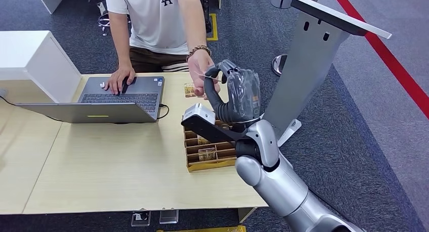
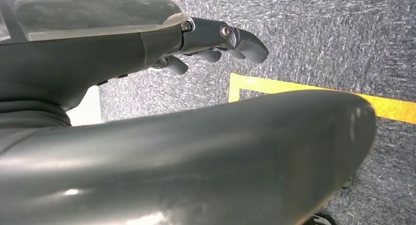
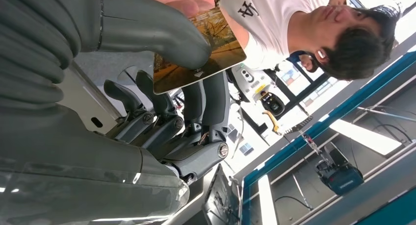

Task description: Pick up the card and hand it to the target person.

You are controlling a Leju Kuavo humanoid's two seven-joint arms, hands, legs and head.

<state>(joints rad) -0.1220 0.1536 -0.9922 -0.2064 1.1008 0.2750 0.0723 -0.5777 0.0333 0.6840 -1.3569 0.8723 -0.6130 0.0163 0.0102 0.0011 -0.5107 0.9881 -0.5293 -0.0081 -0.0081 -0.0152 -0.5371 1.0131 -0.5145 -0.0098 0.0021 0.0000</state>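
My right hand (image 1: 237,93) is raised above the table's back right part and pinches the card (image 1: 207,76), seen there edge-on as a thin pale strip. In the right wrist view the card (image 3: 198,48) bears an orange autumn picture and sits between my thumb (image 3: 162,31) and the darker fingers (image 3: 206,102). The person's hand (image 1: 201,70) reaches in, and its fingertips (image 3: 184,2) touch the card's far end. The person (image 1: 154,19), in a white T-shirt, sits behind the table. My left hand (image 2: 216,41) hangs over grey carpet, holding nothing, its fingers apart.
A brown box (image 1: 208,152) with compartments of cards lies on the wooden table (image 1: 111,166) under my right forearm. One more card (image 1: 189,90) lies by the open laptop (image 1: 109,100). A grey slanted stand (image 1: 308,55) rises at the right.
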